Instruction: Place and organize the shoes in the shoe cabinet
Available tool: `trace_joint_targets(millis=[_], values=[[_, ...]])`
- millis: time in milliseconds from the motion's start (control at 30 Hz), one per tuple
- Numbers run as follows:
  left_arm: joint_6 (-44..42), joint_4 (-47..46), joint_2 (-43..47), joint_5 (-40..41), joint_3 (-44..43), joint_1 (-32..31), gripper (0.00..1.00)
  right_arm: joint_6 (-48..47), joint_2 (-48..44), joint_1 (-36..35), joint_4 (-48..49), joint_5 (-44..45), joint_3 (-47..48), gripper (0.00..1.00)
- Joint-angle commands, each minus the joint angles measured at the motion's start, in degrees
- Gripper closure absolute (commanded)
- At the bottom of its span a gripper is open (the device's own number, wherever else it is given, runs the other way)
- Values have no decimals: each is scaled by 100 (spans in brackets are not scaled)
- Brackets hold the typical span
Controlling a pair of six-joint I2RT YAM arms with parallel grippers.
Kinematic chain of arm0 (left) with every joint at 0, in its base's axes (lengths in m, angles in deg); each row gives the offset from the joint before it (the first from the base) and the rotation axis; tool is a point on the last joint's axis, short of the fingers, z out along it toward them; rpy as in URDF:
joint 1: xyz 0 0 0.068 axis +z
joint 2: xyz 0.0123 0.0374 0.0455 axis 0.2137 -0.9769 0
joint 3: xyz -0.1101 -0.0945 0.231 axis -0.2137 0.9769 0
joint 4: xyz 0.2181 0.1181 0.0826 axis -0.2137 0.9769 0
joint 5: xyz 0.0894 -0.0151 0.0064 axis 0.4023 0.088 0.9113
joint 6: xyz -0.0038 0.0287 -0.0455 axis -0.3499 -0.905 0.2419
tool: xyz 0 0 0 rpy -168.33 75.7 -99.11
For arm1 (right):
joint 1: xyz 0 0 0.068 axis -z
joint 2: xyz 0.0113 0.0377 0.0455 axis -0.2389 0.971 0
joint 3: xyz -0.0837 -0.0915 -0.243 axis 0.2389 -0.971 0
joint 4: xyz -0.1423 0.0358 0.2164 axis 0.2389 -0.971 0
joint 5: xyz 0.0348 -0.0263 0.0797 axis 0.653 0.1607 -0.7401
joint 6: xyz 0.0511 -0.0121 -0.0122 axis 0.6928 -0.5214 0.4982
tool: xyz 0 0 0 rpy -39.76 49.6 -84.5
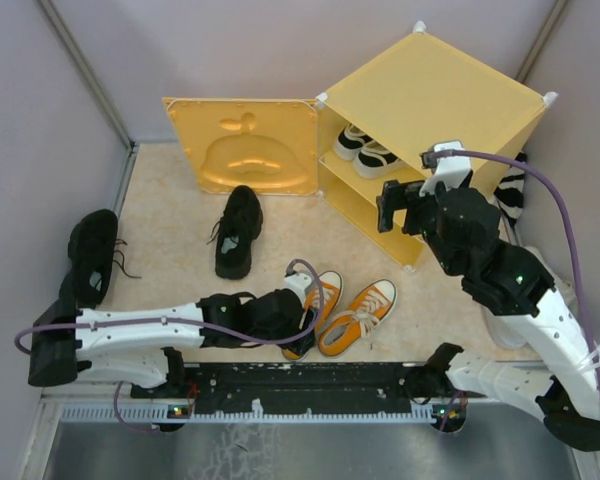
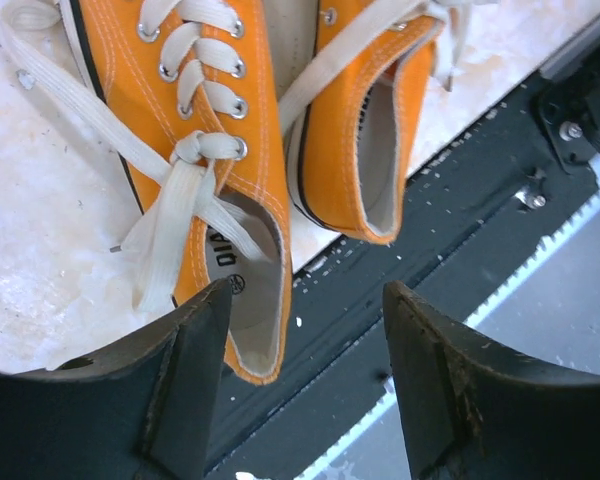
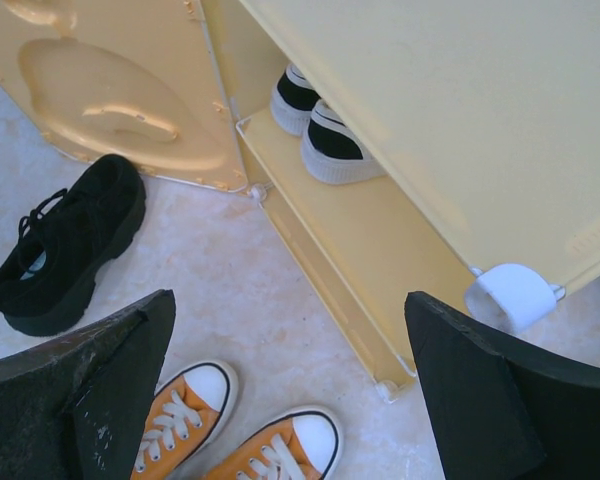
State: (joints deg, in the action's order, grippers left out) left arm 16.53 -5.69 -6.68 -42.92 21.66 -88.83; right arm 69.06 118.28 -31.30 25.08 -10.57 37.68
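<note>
Two orange sneakers (image 1: 358,316) with white laces lie side by side on the floor near the front rail. My left gripper (image 1: 302,325) is open right above their heels; in the left wrist view (image 2: 305,300) the heel of the left orange shoe (image 2: 250,330) sits just inside the left finger (image 2: 195,350). The yellow cabinet (image 1: 430,95) stands at the back right with its door (image 1: 245,145) swung open. A black-and-white pair (image 1: 365,150) sits on its inner shelf. Two black sneakers lie apart on the floor (image 1: 238,230) (image 1: 92,255). My right gripper (image 1: 400,212) is open and empty, raised in front of the cabinet.
The right wrist view shows the cabinet's lower shelf edge (image 3: 330,300), the pair on the shelf (image 3: 320,130), one black shoe (image 3: 70,240) and the orange toes (image 3: 195,400). A striped black-and-white object (image 1: 513,195) sits right of the cabinet. A black rail (image 1: 310,380) runs along the near edge.
</note>
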Motion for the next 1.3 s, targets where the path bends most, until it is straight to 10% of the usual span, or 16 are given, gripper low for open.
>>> trace_joint_targets(millis=[0,667,900,1267], values=[[378,-291,-362,495,-18,-44,34,39,-217,47,240,-85,-66,2],[228,-1500,-1600,1311,-88,207,59,218,-606,48,-26,11,-175,2],[-385,-2159,-1886,1365,58,407,100,239,-606,48,-22,-16,-200,2],[-1924,-3354,-2151,620,-251,556,100,245,-633,48,-59,88,-174,2]])
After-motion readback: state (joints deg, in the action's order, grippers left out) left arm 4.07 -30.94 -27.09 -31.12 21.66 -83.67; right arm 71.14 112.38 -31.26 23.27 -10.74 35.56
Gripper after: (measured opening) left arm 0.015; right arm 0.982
